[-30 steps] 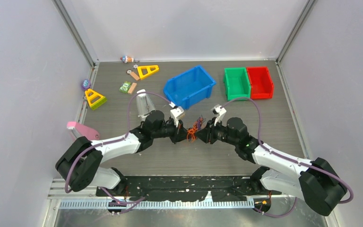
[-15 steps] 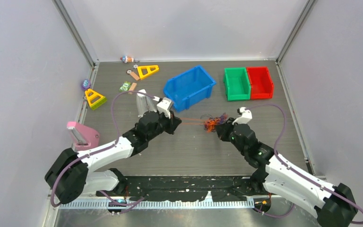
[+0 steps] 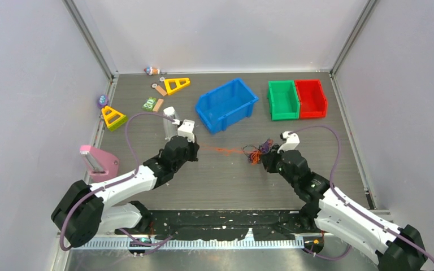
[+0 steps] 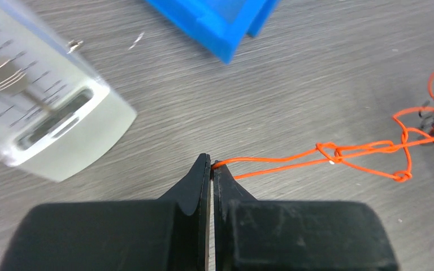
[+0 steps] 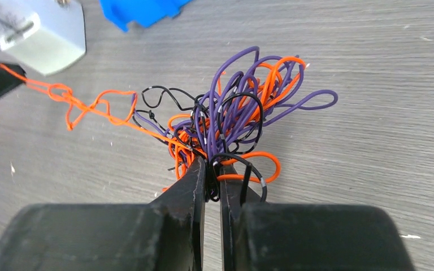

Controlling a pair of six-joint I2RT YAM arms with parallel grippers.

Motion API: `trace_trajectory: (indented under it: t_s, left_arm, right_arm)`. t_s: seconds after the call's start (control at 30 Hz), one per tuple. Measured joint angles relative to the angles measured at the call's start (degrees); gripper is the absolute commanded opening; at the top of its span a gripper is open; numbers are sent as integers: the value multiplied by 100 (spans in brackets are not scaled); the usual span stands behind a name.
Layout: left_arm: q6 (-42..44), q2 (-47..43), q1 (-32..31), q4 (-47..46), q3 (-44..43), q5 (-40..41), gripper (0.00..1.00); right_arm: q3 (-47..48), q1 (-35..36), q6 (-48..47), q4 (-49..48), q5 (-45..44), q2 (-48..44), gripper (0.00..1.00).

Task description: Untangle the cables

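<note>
Landmark: blue bin, at the back of the table.
Cables: cables of purple, black and orange-red wire form a knotted clump held above the table, in front of the blue bin and a little to its right.
Loose end: one orange-red strand stretches leftward out of the clump (a small knot sits partway along it).
Left gripper: left gripper is in front of the bin's left corner, jaws pressed together on the end of that strand.
Right gripper: right gripper is in front of the bin and to its right, pinched onto the clump's near side, with black and orange loops between the jaws.
Pale box: pale box is just left of the bin, near the left gripper.
</note>
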State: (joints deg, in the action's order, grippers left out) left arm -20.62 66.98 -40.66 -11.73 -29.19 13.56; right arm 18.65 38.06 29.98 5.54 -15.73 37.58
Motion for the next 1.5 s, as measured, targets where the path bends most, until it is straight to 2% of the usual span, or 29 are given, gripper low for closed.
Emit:
trace_trajectory:
  t_s: [0.07,0.1,0.17,0.23,0.37,0.43,0.47,0.53,0.63,0.8,0.97,1.13,1.27,1.37,1.43,1.5]
  left_arm:
    - [-66,-13,-11,166,-4,302,0]
    - [-131,-46,-24,273,-4,470,0]
    - [-157,-149,-33,402,-4,708,0]
    - [-107,-302,15,505,24,962,0]
    - [170,-505,105,157,317,420,1]
    - [299,-374,103,63,332,-131,7]
    - [352,-267,103,20,315,-411,12]
    - [442,-59,103,-7,256,-898,29]
    - [533,142,81,-83,201,-1497,54]
    - [603,157,11,-264,197,-1950,72]
    - [693,308,-94,22,-256,-1917,74]
    - [855,898,-275,293,-1355,-1939,74]
    - [890,1631,-396,503,-2057,-2129,73]
    - [883,2188,-494,647,-2385,-2339,71]
    - [861,2527,-538,750,-2522,-2509,67]
    - [820,2872,-553,916,-2671,-2710,63]
  right_arm:
    - [31,7,-144,-61,192,225,14]
    - [59,11,-186,-76,260,356,46]
    - [111,15,-256,-98,345,570,80]
    - [140,-13,-337,-61,330,721,85]
    - [153,-55,-525,-31,435,960,66]
    - [177,-57,-584,-31,505,1064,68]
    - [199,-59,-599,-33,544,1115,71]
    - [262,-61,-619,-35,608,1209,78]
    - [444,-79,-660,-57,667,1460,76]
    - [874,-160,-649,-66,544,1993,73]
    - [1228,-616,-496,-111,487,2583,70]
    - [1241,-1290,-271,-496,1178,3268,57]
    - [1241,-1355,-122,-796,1847,3792,43]
    - [1239,-1355,-39,-975,2203,3901,20]
    - [1239,-1355,-7,-1084,2356,3895,10]
    - [1231,-1355,37,-1180,2468,3888,9]
